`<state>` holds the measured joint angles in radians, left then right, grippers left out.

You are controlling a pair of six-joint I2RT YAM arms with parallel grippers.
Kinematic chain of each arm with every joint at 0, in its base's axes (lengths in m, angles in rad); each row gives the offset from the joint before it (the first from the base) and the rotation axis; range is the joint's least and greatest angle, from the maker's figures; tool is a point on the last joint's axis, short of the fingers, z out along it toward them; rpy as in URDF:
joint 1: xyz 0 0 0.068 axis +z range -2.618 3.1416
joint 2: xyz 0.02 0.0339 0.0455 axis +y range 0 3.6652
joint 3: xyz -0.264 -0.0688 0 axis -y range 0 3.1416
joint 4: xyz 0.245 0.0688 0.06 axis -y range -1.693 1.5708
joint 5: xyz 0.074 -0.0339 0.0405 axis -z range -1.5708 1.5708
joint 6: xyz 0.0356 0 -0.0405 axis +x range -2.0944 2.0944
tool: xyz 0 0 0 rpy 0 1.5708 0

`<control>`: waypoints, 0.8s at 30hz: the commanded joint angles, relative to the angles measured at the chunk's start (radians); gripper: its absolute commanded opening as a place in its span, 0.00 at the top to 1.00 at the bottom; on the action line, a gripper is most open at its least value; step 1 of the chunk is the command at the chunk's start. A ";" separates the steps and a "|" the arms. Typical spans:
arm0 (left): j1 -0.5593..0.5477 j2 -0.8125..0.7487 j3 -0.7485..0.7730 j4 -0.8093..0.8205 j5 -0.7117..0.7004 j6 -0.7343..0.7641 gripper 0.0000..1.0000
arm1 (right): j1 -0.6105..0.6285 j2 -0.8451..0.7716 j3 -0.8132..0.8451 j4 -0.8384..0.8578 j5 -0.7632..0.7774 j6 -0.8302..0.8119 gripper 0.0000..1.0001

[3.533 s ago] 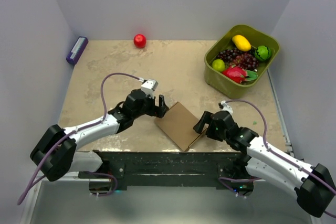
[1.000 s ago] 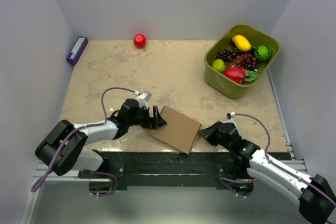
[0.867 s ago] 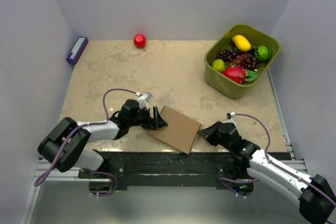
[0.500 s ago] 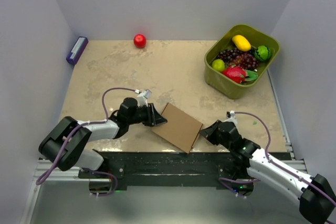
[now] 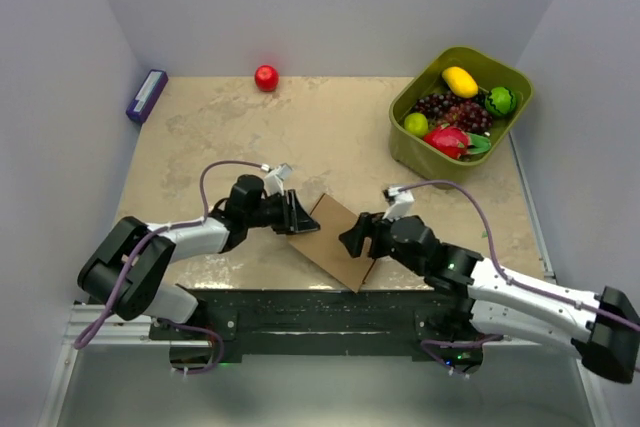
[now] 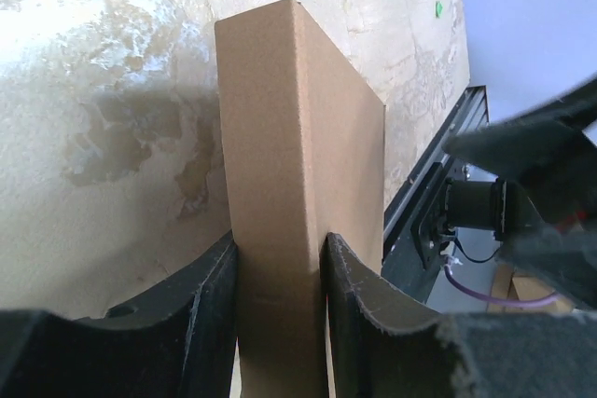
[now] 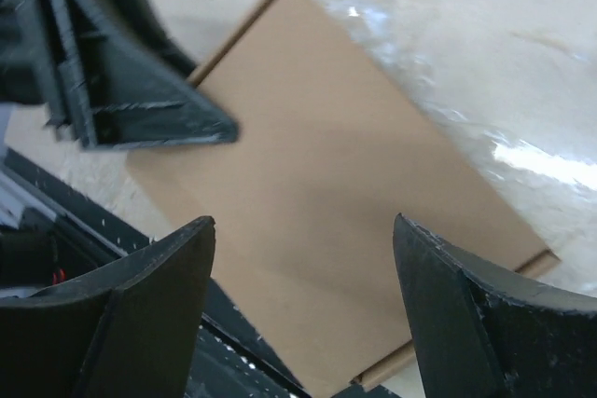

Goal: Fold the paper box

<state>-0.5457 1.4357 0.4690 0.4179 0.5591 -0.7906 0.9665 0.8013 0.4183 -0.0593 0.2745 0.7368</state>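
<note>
The paper box (image 5: 335,244) is a flat, folded brown cardboard piece lying near the table's front edge. My left gripper (image 5: 299,218) is shut on its left edge. In the left wrist view the cardboard (image 6: 297,137) stands pinched between both fingers (image 6: 213,297), reaching away from the gripper (image 6: 278,272). My right gripper (image 5: 356,237) hovers over the box's right half, open and holding nothing. In the right wrist view the box (image 7: 345,193) fills the space under the wide-spread right gripper (image 7: 306,230), and the left gripper (image 7: 121,90) shows at its far corner.
A green bin (image 5: 407,146) of fruit stands at the back right. A red apple (image 5: 266,78) lies at the back centre and a purple block (image 5: 146,95) at the back left wall. The black mounting rail (image 5: 320,309) runs just in front of the box.
My left gripper closed on the box's left edge. My right gripper let go of the right edge, opened wide and moved left and up over the box.
</note>
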 commanded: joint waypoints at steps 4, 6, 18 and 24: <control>0.107 0.012 0.020 -0.126 0.108 0.037 0.79 | 0.373 0.312 0.238 -0.051 0.476 -0.171 0.19; 0.136 0.009 0.019 -0.146 0.128 0.045 0.79 | 0.429 0.387 0.302 -0.076 0.541 -0.172 0.18; 0.230 -0.031 0.017 -0.289 0.237 0.091 0.78 | 0.567 0.811 0.543 -0.131 0.738 -0.276 0.18; 0.282 -0.070 0.008 -0.355 0.295 0.102 0.78 | 0.578 0.926 0.614 -0.183 0.808 -0.309 0.18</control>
<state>-0.3004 1.4021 0.4717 0.1520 0.8082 -0.7292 1.5318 1.6878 0.9691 -0.2047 0.9623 0.4656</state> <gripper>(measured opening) 0.413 0.818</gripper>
